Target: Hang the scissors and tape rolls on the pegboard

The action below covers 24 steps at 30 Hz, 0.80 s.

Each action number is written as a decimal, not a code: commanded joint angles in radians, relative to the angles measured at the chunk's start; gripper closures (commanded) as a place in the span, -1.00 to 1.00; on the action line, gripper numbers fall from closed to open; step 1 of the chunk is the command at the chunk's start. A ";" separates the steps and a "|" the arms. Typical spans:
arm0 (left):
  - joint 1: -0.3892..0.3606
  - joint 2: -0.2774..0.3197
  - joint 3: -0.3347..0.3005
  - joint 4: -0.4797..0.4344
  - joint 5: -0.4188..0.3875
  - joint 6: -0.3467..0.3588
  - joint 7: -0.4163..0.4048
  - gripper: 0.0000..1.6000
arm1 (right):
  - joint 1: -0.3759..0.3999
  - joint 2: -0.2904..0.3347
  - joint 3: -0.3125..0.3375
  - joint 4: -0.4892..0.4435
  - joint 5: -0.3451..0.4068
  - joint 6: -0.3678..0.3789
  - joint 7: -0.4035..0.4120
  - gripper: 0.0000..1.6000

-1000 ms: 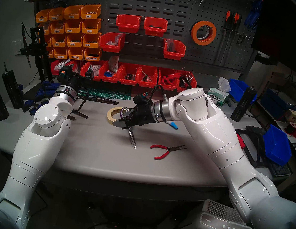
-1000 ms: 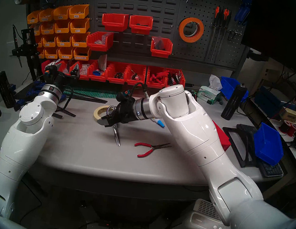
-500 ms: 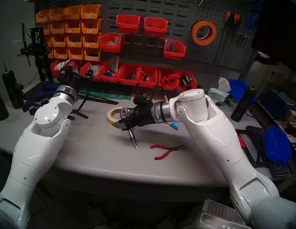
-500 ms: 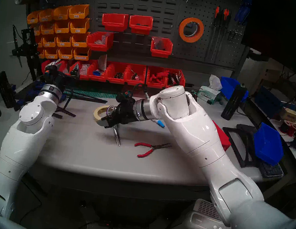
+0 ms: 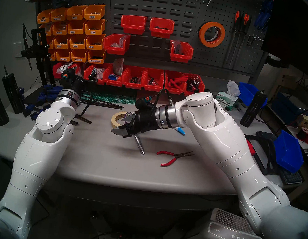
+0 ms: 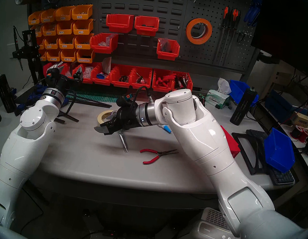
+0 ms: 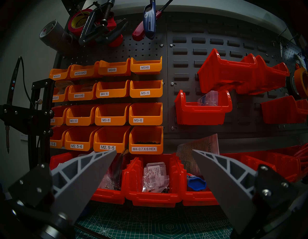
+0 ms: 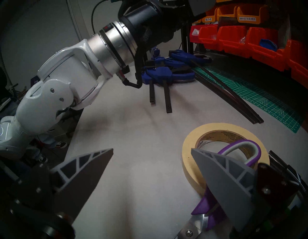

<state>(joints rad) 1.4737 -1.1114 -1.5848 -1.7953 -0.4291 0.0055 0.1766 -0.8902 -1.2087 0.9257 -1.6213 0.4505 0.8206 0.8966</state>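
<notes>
**Head and wrist views, right arm at the scissors.** The right claw (image 8: 151, 150) stands wide, gripping nothing. It is pitched down over the counter (image 5: 96, 157), with one finger just in front of the purple handle. This looks like the approach to a pick, not yet a grip. The left claw (image 7: 154, 151) is also wide and empty, raised level before the bins and clear of the work.

The scissors (image 5: 140, 146) lie on the counter near centre, not yet hung. Their upper handle loop overlaps the cream roll (image 5: 113, 120), and the blades run out toward 5 o'clock. That overlap probably explains the low, sideways approach: a straight lift could drag the roll along. The handles are smooth moulded plastic, purple with a grey lining. The blades are plain bright steel, thin and slippery, so the handle side looks like the safer hold.

The cream roll is matt crepe paper on a printed card core and lies flat. The orange roll (image 5: 209, 44) already hangs on a wire hook of the pegboard (image 5: 234, 54), at about 1 o'clock in the head view — a broad glossy ring. The black roll cannot be placed with certainty.

Red-handled pliers (image 5: 164, 153) lie at 3 o'clock of the blade tips, well apart from them.
</notes>
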 commanded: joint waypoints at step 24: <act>-0.030 0.001 -0.013 -0.029 -0.002 -0.013 0.003 -1.00 | -0.022 -0.023 0.048 -0.012 -0.002 0.015 -0.131 -1.00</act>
<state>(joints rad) 1.4737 -1.1114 -1.5848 -1.7953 -0.4291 0.0055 0.1766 -0.9169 -1.2242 0.9577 -1.6073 0.4465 0.8206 0.7842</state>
